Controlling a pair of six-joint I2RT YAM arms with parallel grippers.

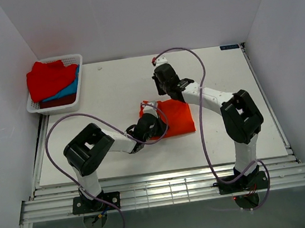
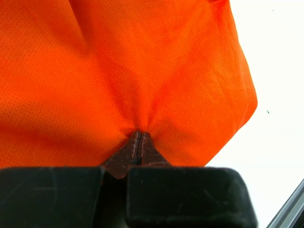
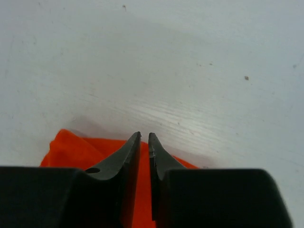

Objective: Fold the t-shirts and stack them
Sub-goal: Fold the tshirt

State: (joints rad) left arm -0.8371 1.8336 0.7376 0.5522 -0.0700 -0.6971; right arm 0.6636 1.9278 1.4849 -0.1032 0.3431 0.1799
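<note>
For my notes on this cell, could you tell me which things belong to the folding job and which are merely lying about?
Job:
orange t-shirt, pinched by the left gripper
red t-shirt, blue t-shirt and maroon t-shirt, piled in the white basket
right gripper, slightly open, empty

Just there:
white basket
table

The whole table (image 1: 120, 84) is seen from above, behind its near edge. The orange-red t-shirt (image 1: 178, 117) is filmed closely from the left wrist and is shared by all three views.
</note>
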